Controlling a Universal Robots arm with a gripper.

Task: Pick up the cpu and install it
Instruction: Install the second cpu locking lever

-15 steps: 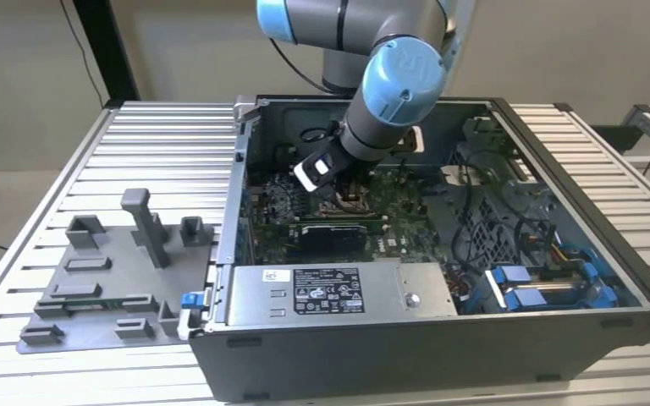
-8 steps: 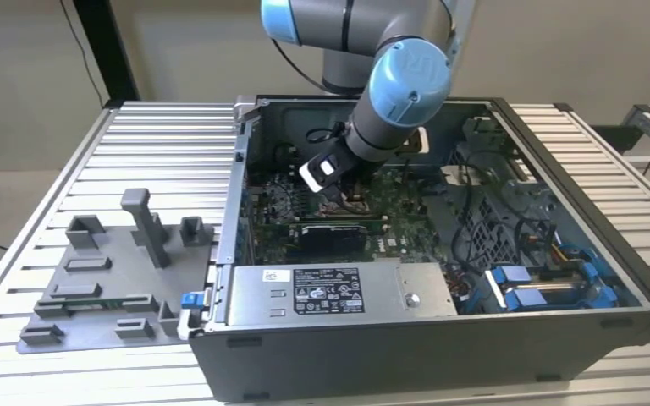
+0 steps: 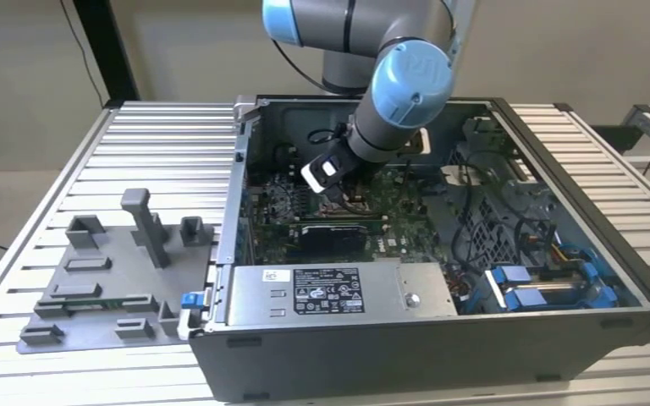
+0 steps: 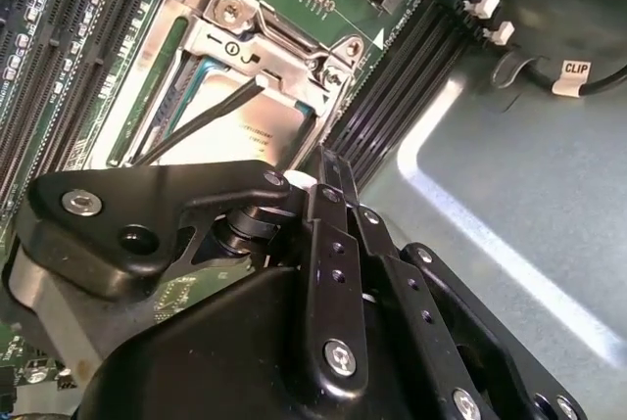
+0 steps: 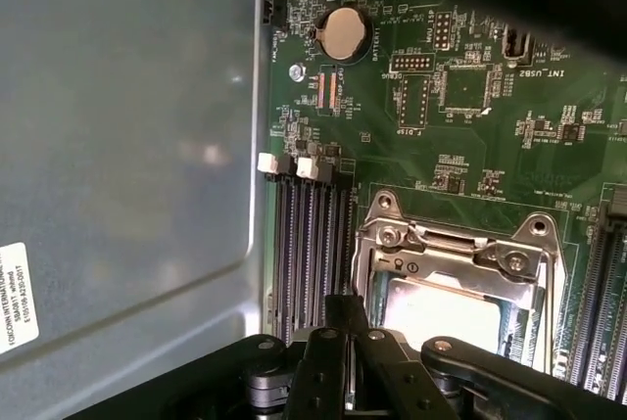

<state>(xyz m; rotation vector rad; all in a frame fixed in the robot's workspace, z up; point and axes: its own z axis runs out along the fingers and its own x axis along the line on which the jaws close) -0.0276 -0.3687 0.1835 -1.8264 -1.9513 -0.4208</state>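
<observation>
I hold the gripper low over the socket inside the case. The cpu lies seated in the socket; gripper's grasp I cannot tell. Frame unlatched.

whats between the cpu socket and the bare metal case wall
The black memory slots run between the socket frame and the case wall, in both wrist views.

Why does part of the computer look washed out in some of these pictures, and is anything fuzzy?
In the second wrist view a bright streak of glare crosses the grey case floor, and the cpu shines pale inside the metal socket frame. In the first wrist view the cpu is nearly blown white, and the black tool up close looks soft. The exterior view is evenly lit.
</observation>
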